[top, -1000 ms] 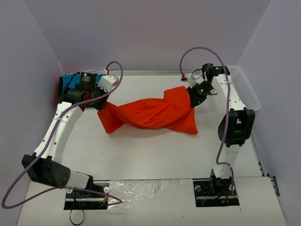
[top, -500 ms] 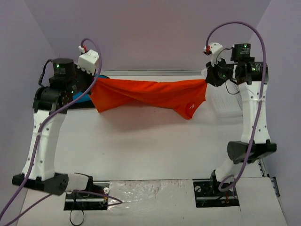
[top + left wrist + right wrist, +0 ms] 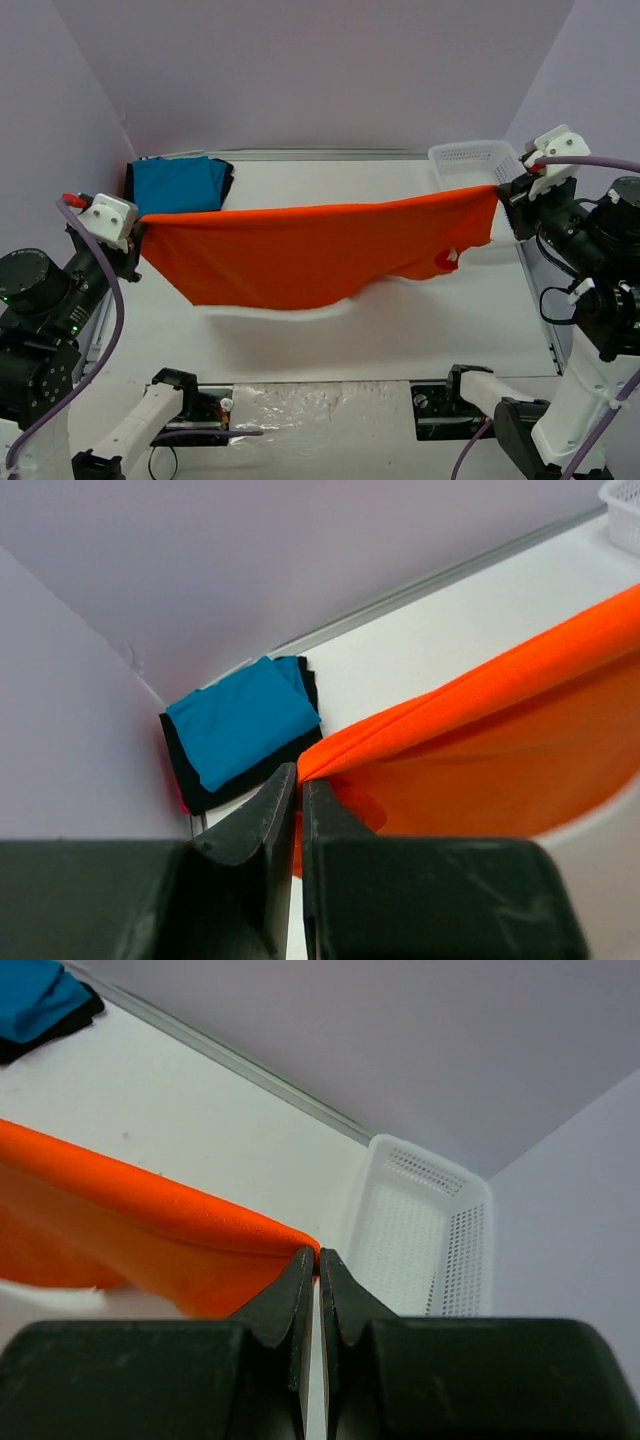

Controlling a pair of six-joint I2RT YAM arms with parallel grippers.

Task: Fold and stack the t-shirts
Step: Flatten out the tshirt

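The orange-red t-shirt (image 3: 310, 252) hangs stretched in the air between both arms, its lower edge sagging toward the table. My left gripper (image 3: 140, 228) is shut on the shirt's left corner (image 3: 330, 758). At the right, my right gripper (image 3: 505, 195) is shut on the opposite corner (image 3: 290, 1240). The turquoise-blue t-shirt (image 3: 178, 183) lies folded at the back left, on top of a folded black t-shirt (image 3: 190, 792) whose edges show around it.
A white mesh basket (image 3: 472, 160) stands at the back right, close behind the right gripper, also in the right wrist view as the basket (image 3: 420, 1230). Purple walls enclose the table on three sides. The arm bases sit at the near edge.
Both arms have lifted and pulled apart. The orange-red shirt went from a twisted bundle between the grippers to a wide sheet stretched in the air.
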